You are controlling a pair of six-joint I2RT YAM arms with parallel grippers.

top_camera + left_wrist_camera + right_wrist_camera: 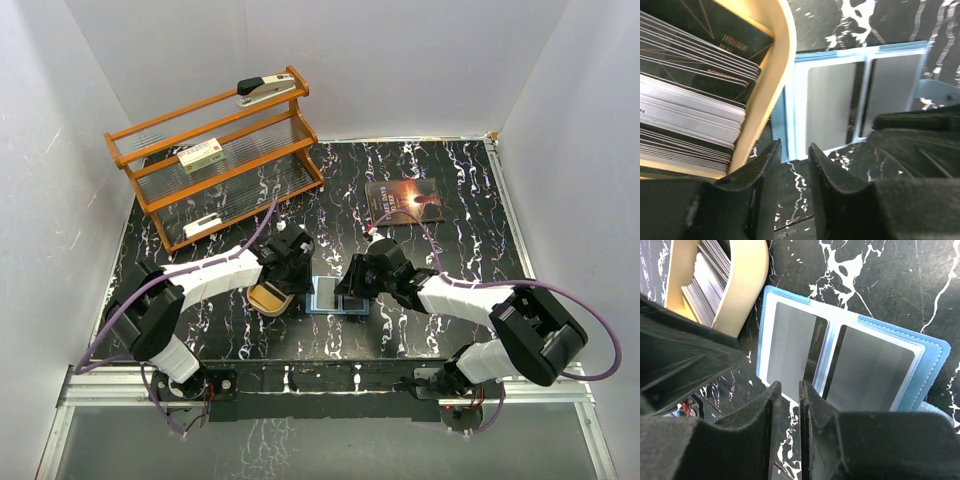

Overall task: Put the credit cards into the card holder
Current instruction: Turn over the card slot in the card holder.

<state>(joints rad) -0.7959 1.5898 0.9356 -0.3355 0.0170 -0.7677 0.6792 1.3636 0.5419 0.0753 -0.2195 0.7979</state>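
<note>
Left wrist view: we see the left gripper low over the black marbled table. Its jaws form a narrow slot with nothing between them, at the near edge of the open blue card holder and just beside the rim of the tan wooden tray. The right gripper, seen from its own wrist, hangs over the holder's near edge from the other side. Its jaws are likewise a thin gap showing nothing gripped.

The holder lies flat and spread open between the two arms, close against the tray; we cannot tell whether they touch. Two greyish credit cards, each with a dark band, sit in its clear pockets, one either side of the fold. A packed row of spare cards stands on edge in the tray.

We judge the task part done, between one card and the next. The next move calls for pinching a single thin card out of that tight row, then sliding it squarely into a free pocket while the other arm steadies the holder.
</note>
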